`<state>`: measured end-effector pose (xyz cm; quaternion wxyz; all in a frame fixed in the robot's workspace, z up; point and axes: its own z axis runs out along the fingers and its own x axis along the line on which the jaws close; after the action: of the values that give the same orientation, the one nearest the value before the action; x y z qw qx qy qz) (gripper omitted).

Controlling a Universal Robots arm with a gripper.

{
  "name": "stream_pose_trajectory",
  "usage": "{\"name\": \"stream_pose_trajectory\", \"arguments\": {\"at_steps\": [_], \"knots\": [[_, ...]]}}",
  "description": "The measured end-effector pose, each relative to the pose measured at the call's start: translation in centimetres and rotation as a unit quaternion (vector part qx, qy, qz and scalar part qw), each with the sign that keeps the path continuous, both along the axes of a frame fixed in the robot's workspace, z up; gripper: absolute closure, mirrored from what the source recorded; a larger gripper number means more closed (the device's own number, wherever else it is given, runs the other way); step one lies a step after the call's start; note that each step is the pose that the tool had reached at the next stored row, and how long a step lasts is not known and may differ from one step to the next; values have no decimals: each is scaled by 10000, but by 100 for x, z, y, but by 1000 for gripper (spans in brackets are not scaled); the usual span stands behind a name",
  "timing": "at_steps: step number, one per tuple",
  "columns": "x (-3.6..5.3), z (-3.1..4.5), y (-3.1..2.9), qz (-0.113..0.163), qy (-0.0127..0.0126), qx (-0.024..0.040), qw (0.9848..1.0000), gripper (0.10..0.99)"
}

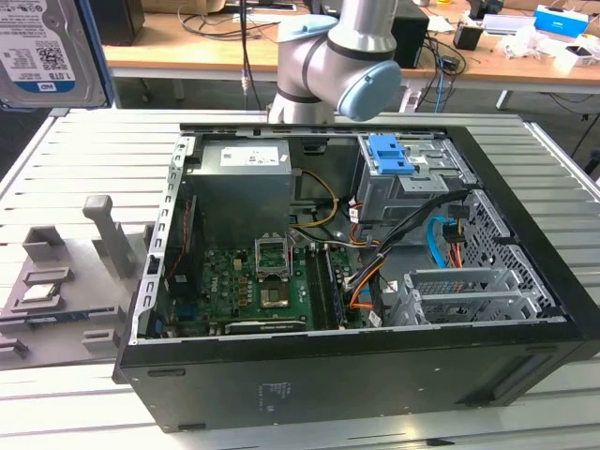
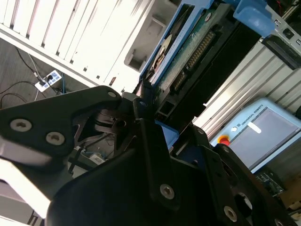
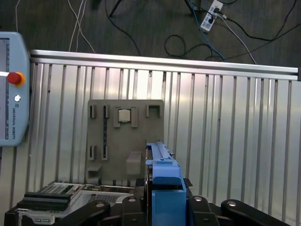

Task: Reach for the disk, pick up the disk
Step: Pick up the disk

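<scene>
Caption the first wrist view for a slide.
The gripper holds the disk edge-on over the grey fixture plate on the ribbed table.

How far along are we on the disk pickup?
Reach looks done: the gripper is shut on the disk along its blue rail. Lift appears done too: in the exterior view the disk hangs above the ribbed table, and in the first wrist view the grey fixture plate lies below it. Nothing seems left.

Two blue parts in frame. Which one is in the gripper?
The disk, silver with blue rails, clamped in the gripper; the blue clip sits on the drive cage.
</scene>
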<state>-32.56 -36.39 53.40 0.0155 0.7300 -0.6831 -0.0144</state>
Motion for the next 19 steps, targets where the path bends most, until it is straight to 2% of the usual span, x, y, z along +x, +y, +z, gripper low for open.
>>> {"name": "stream_pose_trajectory", "arguments": {"at_steps": [6,9,19], "knots": [[183,0,0,0,0,0,10000,718],[316,0,0,1,0,0,10000,718],[552,0,0,1,0,0,10000,718]]}}
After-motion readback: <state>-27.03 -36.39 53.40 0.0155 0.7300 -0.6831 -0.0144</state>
